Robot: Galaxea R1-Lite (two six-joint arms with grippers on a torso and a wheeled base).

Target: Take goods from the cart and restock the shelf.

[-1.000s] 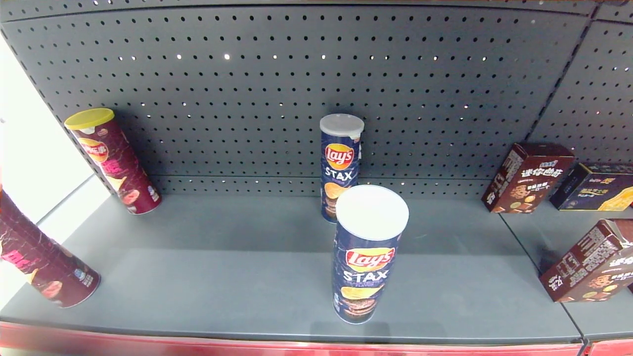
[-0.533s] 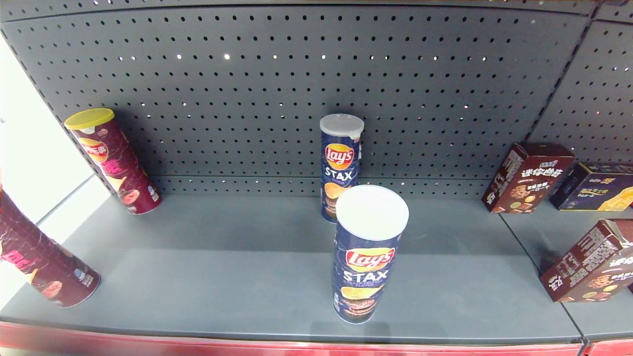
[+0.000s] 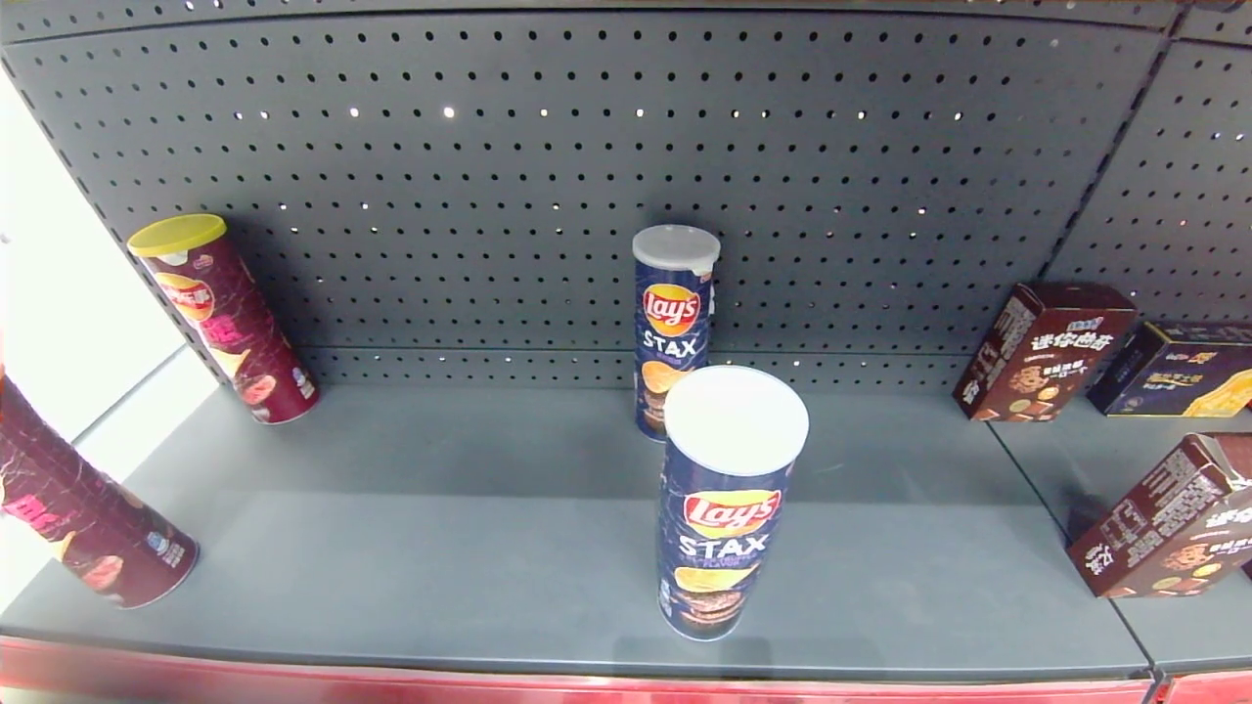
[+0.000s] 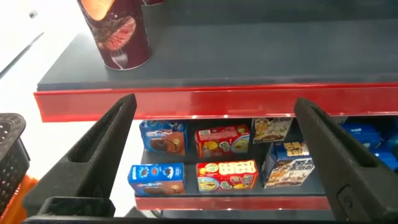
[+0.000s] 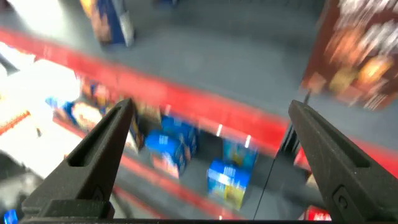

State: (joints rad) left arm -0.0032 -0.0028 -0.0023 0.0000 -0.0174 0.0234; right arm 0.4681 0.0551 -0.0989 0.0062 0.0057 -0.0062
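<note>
Plainly, the left gripper (image 4: 214,102) is seen with its two black fingers (image 4: 93,162) spread wide and empty, level with the red front edge (image 4: 249,98) of the shelf (image 3: 440,548). Just past that edge stands the foot of a maroon can (image 4: 121,34), its upper part cut off by the frame. Below the edge a lower shelf of small boxes (image 4: 221,140) is seen, and a black mesh basket (image 4: 9,149) is clipped at the border; whether it belongs to the cart cannot be told.

The right gripper (image 5: 211,106) is likewise held wide apart and empty. Everything behind it is smeared: a blue can's base (image 5: 112,22), a brown box (image 5: 360,56) and blue packs (image 5: 230,180) under the red edge can be made out, their details not.

From the head view, a front blue can (image 3: 724,518) is stood upright near the shelf's front, and a rear blue can (image 3: 673,332) close behind it, by the pegboard back (image 3: 587,147); the rear can's foot is hidden by the front can's white lid. Well apart, at the robot's left, a yellow-lidded maroon can (image 3: 230,323) is stood at the back, and a nearer maroon can (image 3: 88,528) is cut off at the frame's side. At the right, two brown boxes (image 3: 1042,352) (image 3: 1164,518) and a dark box (image 3: 1174,376) are placed, the last two partly clipped.
</note>
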